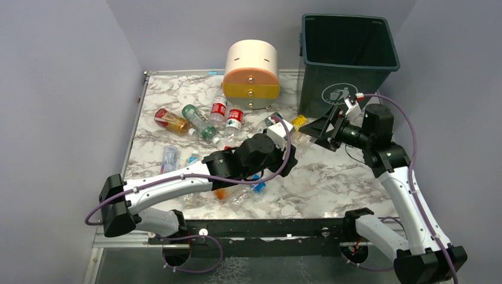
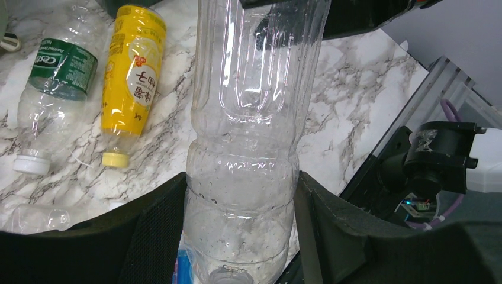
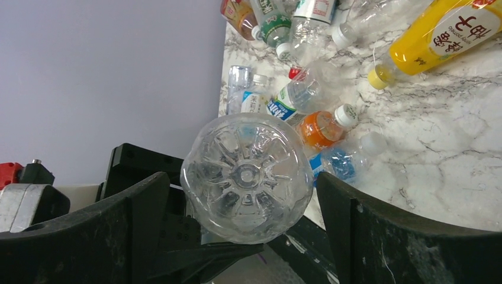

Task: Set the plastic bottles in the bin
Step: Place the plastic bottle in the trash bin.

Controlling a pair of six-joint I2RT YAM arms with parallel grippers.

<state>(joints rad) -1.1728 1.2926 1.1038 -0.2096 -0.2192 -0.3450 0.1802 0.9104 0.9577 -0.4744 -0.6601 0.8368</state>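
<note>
The clear bottle (image 2: 245, 118), ribbed and unlabelled, is held over the counter (image 2: 355, 89) near the bin (image 1: 346, 59). The left gripper (image 2: 241, 183) has its jaws clamped on the neck end. The right gripper (image 3: 241, 177) has its jaws spread wide beside the base, not touching it. On the counter lie 1 yellow bottle (image 2: 130, 77) with Chinese characters and 1 green-labelled bottle (image 2: 59, 65) reading "Ced".

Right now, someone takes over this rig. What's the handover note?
Left gripper: shut on a clear bottle.
Right gripper: open, jaws either side of that bottle's base, contact unclear. Looks like a mid-air pass.
Bin: back right, no bottles visible inside.
Left to do: probably finish the pass and drop it in, then the other bottles lying on the table.
</note>
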